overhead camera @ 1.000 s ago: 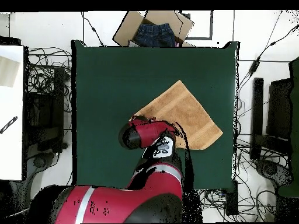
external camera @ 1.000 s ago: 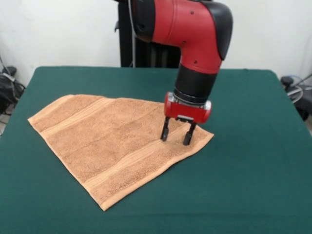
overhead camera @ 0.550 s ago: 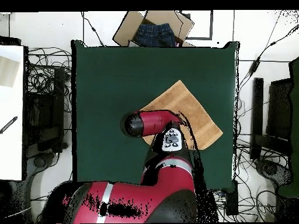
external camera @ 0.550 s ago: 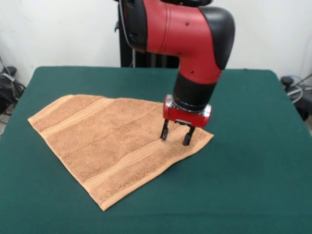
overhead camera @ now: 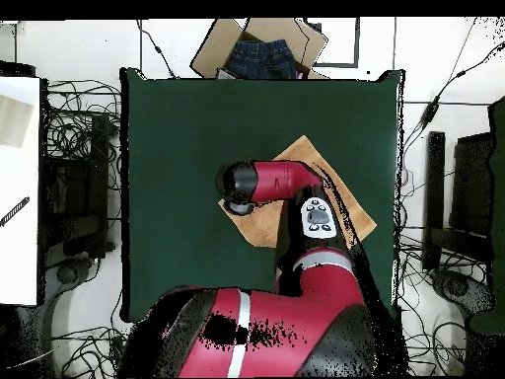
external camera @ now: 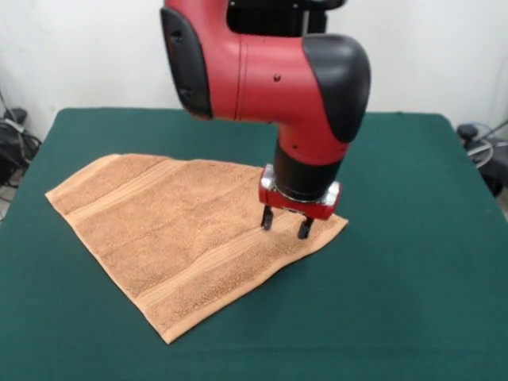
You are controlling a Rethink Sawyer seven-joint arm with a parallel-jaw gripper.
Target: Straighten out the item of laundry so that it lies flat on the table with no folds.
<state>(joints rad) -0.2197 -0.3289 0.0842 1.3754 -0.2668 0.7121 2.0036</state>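
Observation:
The item of laundry, an orange-tan towel [external camera: 182, 230], lies spread on the green table [external camera: 413, 278] like a diamond, with band stripes near two opposite edges. I see no large folds in the part that shows. My gripper [external camera: 286, 225] points straight down at the towel's right corner, open, with nothing between its fingers [external camera: 267, 219]. Their tips are at or just above the cloth. In the overhead view the red arm covers much of the towel [overhead camera: 340, 197] and hides the gripper.
A cardboard box [overhead camera: 261, 47] holding dark blue cloth sits past the table's [overhead camera: 178, 128] far edge in the overhead view. Cables lie on the floor on both sides. A white surface [overhead camera: 20, 197] stands at the left.
The arm's upper links have swung across over the towel. The gripper has stayed open at the towel's right corner, shifting only slightly.

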